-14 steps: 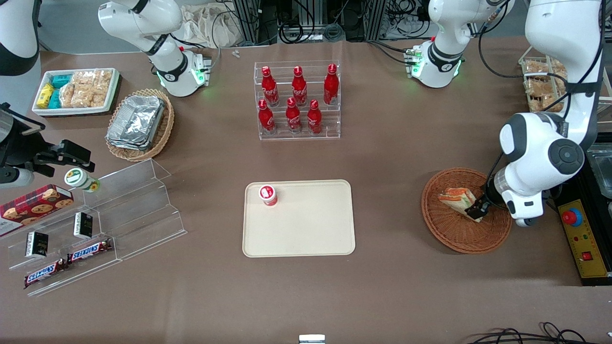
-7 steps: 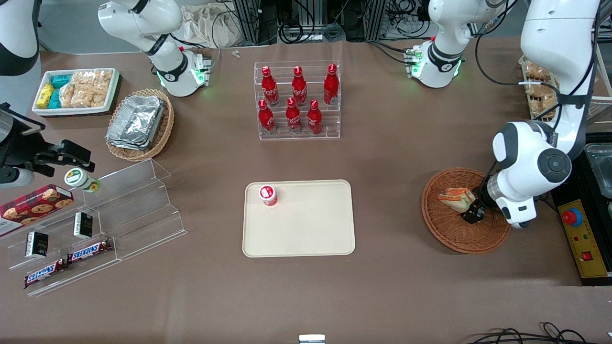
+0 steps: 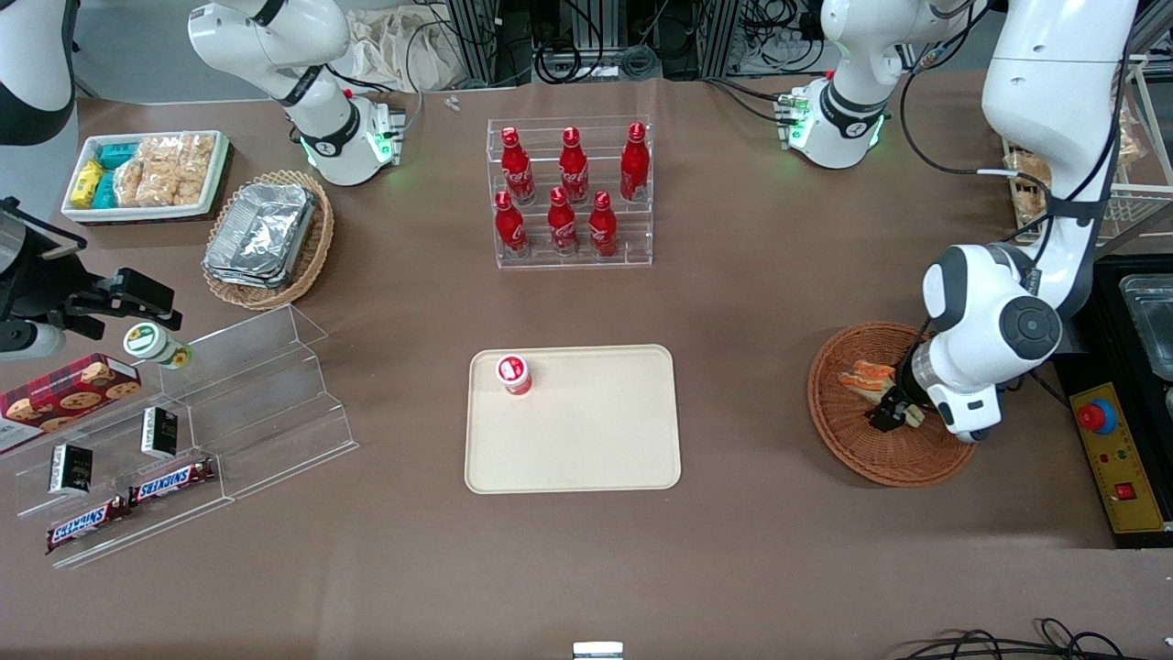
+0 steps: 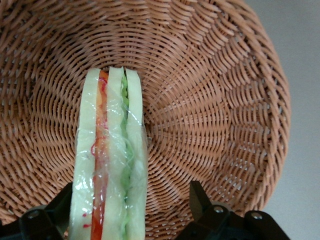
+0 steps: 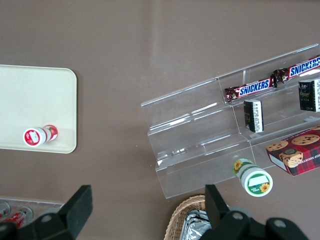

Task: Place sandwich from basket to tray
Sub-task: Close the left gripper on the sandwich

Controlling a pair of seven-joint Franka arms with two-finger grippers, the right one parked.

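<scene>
The sandwich (image 3: 864, 376), a wrapped wedge of white bread with orange-red and green layers, lies in the round reddish-brown wicker basket (image 3: 848, 454) toward the working arm's end of the table. My left gripper (image 3: 887, 417) is down inside the basket, open, at the sandwich's end nearer the front camera. In the left wrist view the sandwich (image 4: 112, 165) stands edge-up between the two black fingers of the gripper (image 4: 129, 195). One finger is at its side, the other stands apart with bare basket weave (image 4: 200, 100) between. The cream tray (image 3: 596, 440) lies mid-table.
A small red-capped bottle (image 3: 514, 374) stands on the tray's corner. A clear rack of red bottles (image 3: 570, 192) is farther from the camera. A control box with a red button (image 3: 1104, 431) sits beside the basket. A clear stepped stand with snacks (image 3: 183, 440) is toward the parked arm's end.
The left arm has lowered and its gripper has come down to the sandwich inside the basket. The sandwich stays in the basket.
</scene>
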